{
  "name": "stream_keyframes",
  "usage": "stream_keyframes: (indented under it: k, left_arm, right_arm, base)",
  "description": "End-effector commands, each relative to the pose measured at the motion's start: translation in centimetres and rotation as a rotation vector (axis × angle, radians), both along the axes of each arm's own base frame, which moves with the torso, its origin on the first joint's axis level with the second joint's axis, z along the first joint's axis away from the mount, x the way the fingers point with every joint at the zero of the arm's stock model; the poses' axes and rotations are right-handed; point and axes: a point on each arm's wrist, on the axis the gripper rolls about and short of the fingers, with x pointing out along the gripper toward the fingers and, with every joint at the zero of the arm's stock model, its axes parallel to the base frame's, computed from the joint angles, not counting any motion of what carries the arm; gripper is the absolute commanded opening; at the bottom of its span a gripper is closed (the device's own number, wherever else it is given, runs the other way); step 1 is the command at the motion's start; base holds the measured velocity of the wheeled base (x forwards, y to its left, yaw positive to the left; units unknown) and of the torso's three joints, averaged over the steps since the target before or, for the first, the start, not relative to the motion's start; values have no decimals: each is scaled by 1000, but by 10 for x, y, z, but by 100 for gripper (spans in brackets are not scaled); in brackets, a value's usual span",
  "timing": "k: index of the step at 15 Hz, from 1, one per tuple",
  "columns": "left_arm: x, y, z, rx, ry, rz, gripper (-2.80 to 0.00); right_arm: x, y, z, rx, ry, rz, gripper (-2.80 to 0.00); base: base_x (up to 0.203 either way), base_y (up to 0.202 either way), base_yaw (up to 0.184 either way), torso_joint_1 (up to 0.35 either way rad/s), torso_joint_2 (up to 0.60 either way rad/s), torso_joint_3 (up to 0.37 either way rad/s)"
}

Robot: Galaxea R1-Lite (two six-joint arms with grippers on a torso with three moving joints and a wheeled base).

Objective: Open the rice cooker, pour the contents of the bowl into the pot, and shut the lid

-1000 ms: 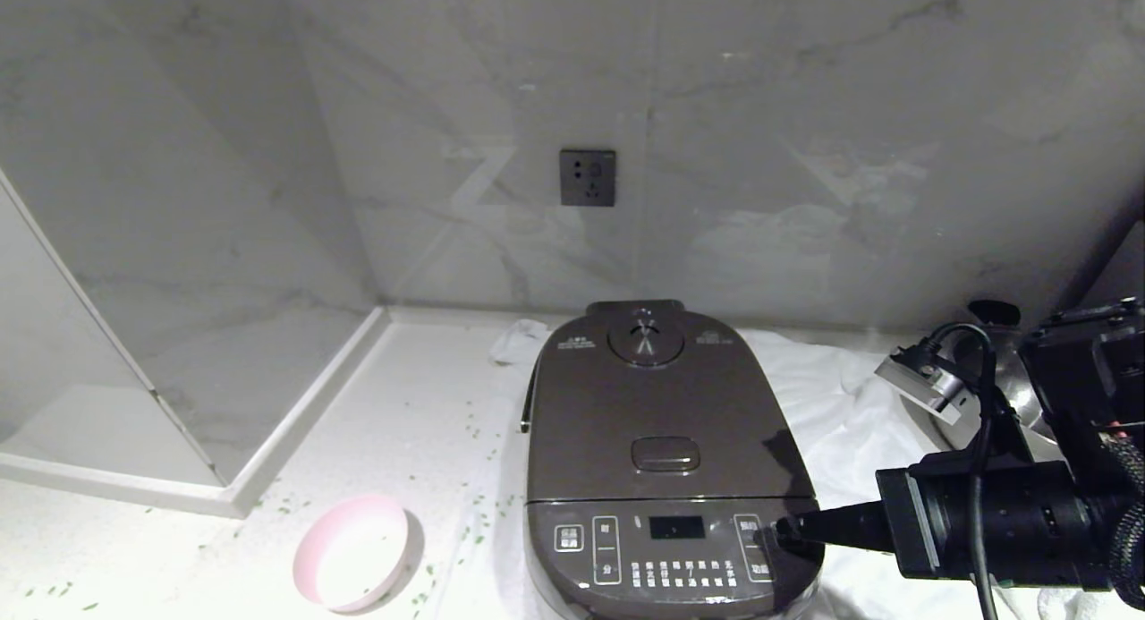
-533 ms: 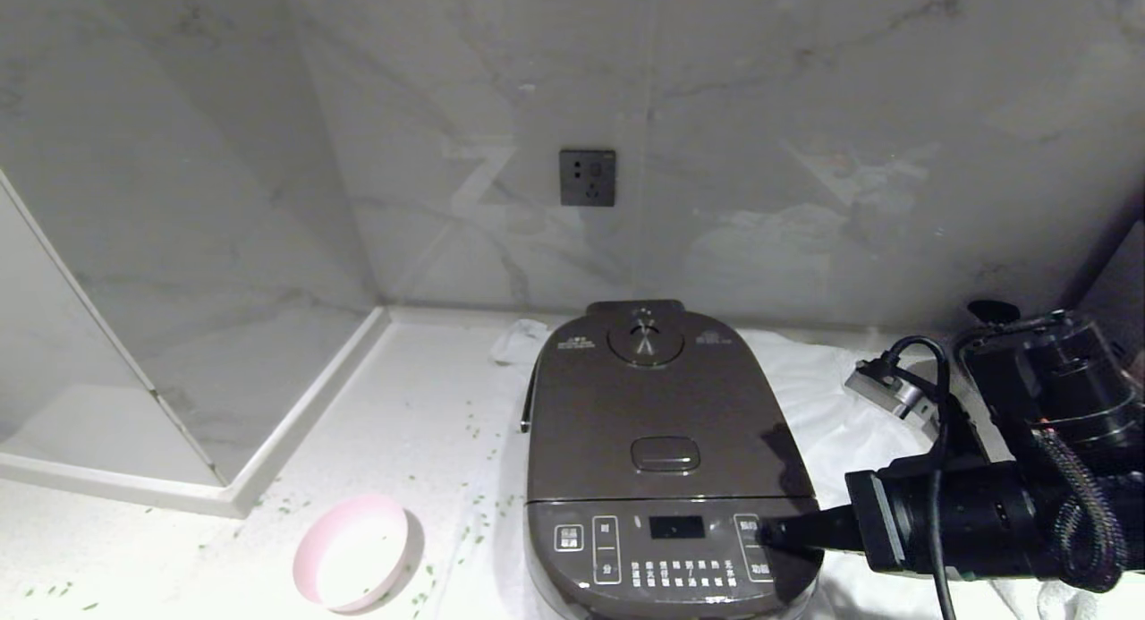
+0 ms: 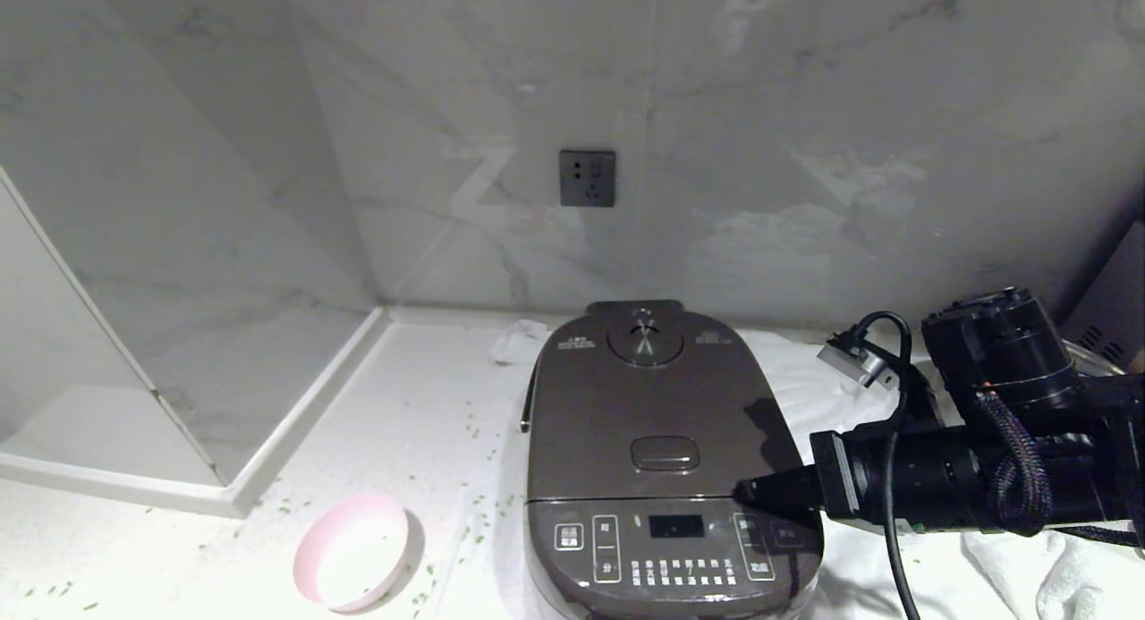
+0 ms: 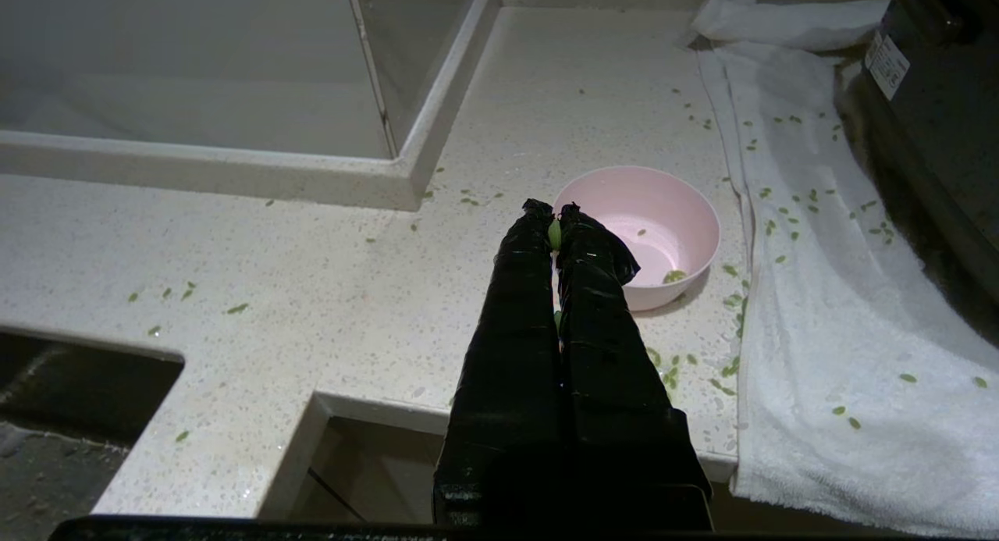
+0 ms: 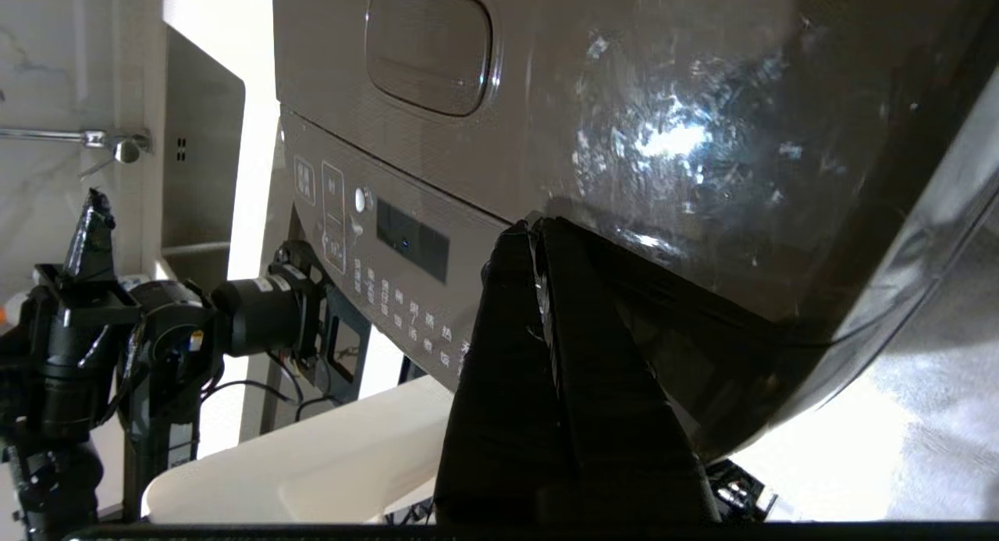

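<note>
The dark brown rice cooker [image 3: 626,522] stands at the front middle with its lid [image 3: 581,414] down, so the pot is hidden. My right gripper [image 3: 747,493] is shut, its tip at the seam between lid and button panel on the cooker's right side, right of the oblong lid button [image 3: 665,454]. From the wrist, that right gripper [image 5: 533,227] shows pressed together against the seam. The pink bowl [image 3: 351,553] sits left of the cooker, holding only a few green bits [image 4: 673,276]. My left gripper [image 4: 556,209] hovers shut near the bowl [image 4: 648,229], a green bit stuck between its tips.
Green bits lie scattered over the counter [image 4: 312,291] and the white towel [image 3: 832,387] under the cooker. A sunken basin [image 3: 134,405] is at the left and a wall socket [image 3: 587,177] behind. The counter's front edge has a cut-out [image 4: 70,393].
My right gripper has slid left and up, from the right-hand panel buttons to the lid's front seam, with the arm reaching further in. Lid, bowl and left gripper are unchanged.
</note>
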Motion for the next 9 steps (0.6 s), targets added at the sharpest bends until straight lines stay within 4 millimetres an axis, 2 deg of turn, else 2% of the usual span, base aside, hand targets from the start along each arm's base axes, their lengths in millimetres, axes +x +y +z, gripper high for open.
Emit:
stream_keyframes:
  k: [1,6,9]
  left_arm:
    - [0,0,0,1,-2,1,-280]
    - [0,0,0,-1,-2,1,-280]
    - [0,0,0,-2,0,1,-280]
  right_arm:
    - [2,1,-9,0,45,15,-280]
    - [1,2,-12,6,64,27,-280]
    - [9,5,-22,-10,99,27,-280]
  base:
    - [0,0,0,0,0,0]
    - [0,0,0,0,0,0]
    - [0,0,0,0,0,0]
